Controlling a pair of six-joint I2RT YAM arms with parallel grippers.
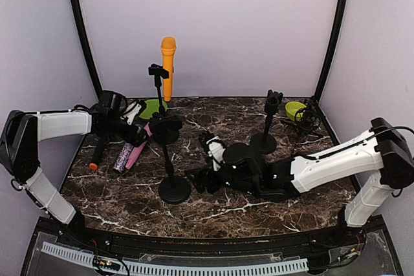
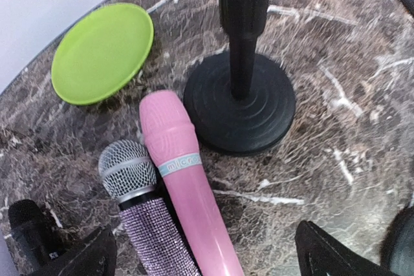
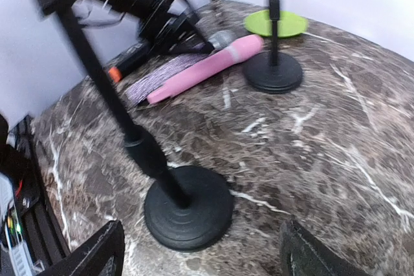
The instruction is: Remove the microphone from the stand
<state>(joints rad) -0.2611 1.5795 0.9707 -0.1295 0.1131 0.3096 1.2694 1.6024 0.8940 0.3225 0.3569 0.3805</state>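
Observation:
An orange microphone (image 1: pixel 168 66) stands upright in the clip of the back stand (image 1: pixel 157 81). That stand's round base (image 2: pixel 239 105) sits beside a pink microphone (image 2: pixel 184 179). My left gripper (image 1: pixel 139 135) is open and empty, and in the left wrist view (image 2: pixel 207 260) it is low over the handles of the pink microphone and a glitter-handled microphone (image 2: pixel 139 208). My right gripper (image 1: pixel 200 179) is open and empty. In the right wrist view (image 3: pixel 207 253) it faces the base of an empty front stand (image 3: pixel 187 208).
A green plate (image 2: pixel 102 53) lies left of the back stand. A black microphone with an orange end (image 1: pixel 97 154) lies at the far left. A third empty stand (image 1: pixel 263 140), a green bowl (image 1: pixel 295 109) and a black cable (image 1: pixel 312 122) are at the back right.

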